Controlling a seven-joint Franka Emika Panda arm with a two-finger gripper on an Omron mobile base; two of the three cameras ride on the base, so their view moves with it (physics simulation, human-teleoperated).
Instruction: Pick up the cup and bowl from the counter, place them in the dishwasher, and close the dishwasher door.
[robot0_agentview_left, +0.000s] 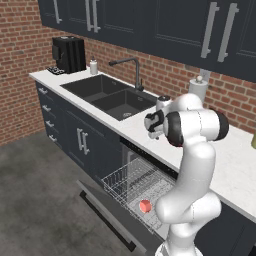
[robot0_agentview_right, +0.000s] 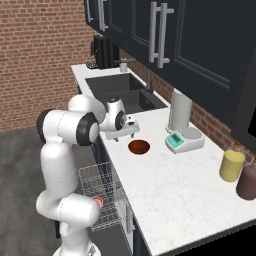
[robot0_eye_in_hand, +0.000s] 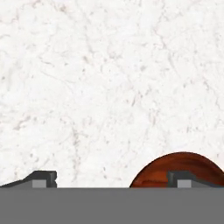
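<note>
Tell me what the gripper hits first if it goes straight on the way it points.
Probably the bare white counter. The open gripper points down at it, with the bowl just off to one side.

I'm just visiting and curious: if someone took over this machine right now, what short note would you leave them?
Gripper: open, empty, over the counter beside the bowl.
Cup: already in the dishwasher rack.
Bowl: on the counter, not yet picked up.
Dishwasher door: dropped open.
Done: cup loaded.
Left: grasp bowl, put it in the rack, shut the door.
</note>
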